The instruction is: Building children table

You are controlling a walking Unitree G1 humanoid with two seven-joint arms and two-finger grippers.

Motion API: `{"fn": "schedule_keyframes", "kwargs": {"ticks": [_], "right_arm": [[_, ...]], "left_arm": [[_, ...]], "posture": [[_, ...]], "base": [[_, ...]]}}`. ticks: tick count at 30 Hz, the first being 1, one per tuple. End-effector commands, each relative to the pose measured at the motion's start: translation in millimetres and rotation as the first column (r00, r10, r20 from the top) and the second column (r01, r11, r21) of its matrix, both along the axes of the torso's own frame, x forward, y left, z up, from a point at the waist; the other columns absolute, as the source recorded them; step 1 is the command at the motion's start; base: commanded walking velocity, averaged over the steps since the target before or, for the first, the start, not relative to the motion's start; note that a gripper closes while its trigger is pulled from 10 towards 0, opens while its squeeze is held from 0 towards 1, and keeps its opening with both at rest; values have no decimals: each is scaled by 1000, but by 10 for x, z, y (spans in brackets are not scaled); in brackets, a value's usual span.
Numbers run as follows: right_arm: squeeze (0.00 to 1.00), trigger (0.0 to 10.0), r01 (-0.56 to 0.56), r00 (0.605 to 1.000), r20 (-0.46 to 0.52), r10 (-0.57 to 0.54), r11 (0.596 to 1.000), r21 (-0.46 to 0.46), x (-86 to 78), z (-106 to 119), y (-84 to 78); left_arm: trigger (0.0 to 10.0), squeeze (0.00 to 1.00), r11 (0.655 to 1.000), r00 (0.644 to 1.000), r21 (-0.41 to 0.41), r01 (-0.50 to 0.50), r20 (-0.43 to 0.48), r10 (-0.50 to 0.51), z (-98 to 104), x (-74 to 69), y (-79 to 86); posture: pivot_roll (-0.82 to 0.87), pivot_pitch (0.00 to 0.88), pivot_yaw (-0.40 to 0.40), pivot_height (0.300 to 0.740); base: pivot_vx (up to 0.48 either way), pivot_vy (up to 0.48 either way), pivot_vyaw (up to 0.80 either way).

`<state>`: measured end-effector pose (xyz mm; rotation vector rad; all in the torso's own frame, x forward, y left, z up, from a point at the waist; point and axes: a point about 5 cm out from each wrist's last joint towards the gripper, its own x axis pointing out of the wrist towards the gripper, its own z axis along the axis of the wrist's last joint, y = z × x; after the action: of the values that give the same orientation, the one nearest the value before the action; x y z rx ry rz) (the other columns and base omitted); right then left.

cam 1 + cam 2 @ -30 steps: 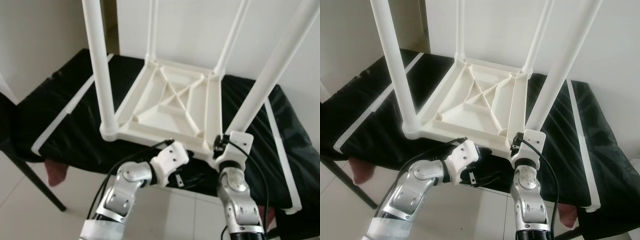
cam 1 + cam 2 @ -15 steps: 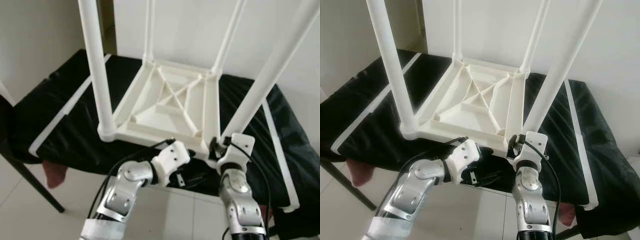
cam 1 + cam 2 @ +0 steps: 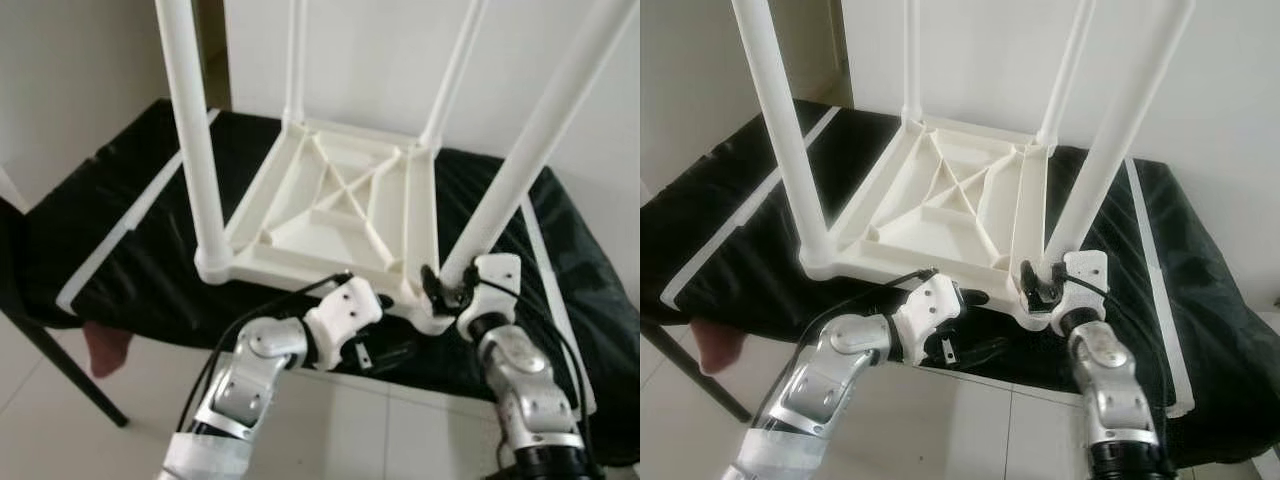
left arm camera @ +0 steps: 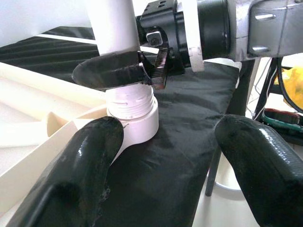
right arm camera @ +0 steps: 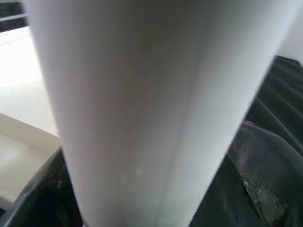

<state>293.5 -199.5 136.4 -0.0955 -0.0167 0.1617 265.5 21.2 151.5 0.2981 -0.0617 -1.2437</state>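
A white plastic children's table lies upside down on a black-covered bench, its legs pointing up. My right gripper is open around the near right leg just above its base. In the left wrist view one of its fingers crosses the leg above the threaded end, which sits in the corner socket. My left gripper is open below the table's near edge, close to that corner, with nothing between its fingers. The right wrist view shows the leg up close.
White strips run along the black cover on both sides. A white wall stands right behind the bench. A dark slanted frame leg and a reddish cloth are at the lower left above a tiled floor.
My right forearm has swung out to the right while its gripper stays at the base of the near right leg. The left arm has barely moved.
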Motion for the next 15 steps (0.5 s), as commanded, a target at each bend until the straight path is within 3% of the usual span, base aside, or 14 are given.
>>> {"fn": "schedule_keyframes", "kwargs": {"ticks": [1,5,6,8,9,10,11,15], "right_arm": [[0,10000,-85,996,-31,84,996,-8,2,-39,-13],[0,10000,-188,981,-64,185,981,-44,-30,-100,37],[0,7922,-201,978,-69,197,978,-53,-28,-120,35],[0,7922,-202,978,-71,198,978,-54,-28,-128,30],[0,1647,-215,975,-74,210,975,-58,-31,-136,27],[0,1647,-224,973,-75,220,973,-60,-34,-141,25],[0,0,-231,971,-80,226,972,-52,-37,-147,23],[0,0,-234,970,-82,230,971,-47,-40,-150,19]], "left_arm": [[10000,0,995,995,-20,-95,18,96,20,59,-4],[10000,0,995,995,-21,-96,20,97,26,65,-3],[10000,0,995,995,-22,-96,22,97,29,67,-3],[10000,0,995,995,-22,-96,23,97,31,67,-4],[10000,0,995,995,-23,-97,22,97,31,68,-1],[10000,0,995,995,-24,-97,22,98,31,69,1],[10000,0,995,995,-23,-97,22,98,30,69,2],[10000,0,995,995,-22,-98,22,98,29,70,3]], "posture": [[14,0,-68,740],[15,0,-69,740],[16,0,-68,740],[16,0,-70,740],[17,0,-70,740],[17,0,-70,740],[15,0,-69,740],[15,0,-70,740]], "base": [[0,0,0],[0,0,0],[0,0,0],[0,0,0],[0,0,0],[0,0,0],[0,0,0],[0,0,0]]}}
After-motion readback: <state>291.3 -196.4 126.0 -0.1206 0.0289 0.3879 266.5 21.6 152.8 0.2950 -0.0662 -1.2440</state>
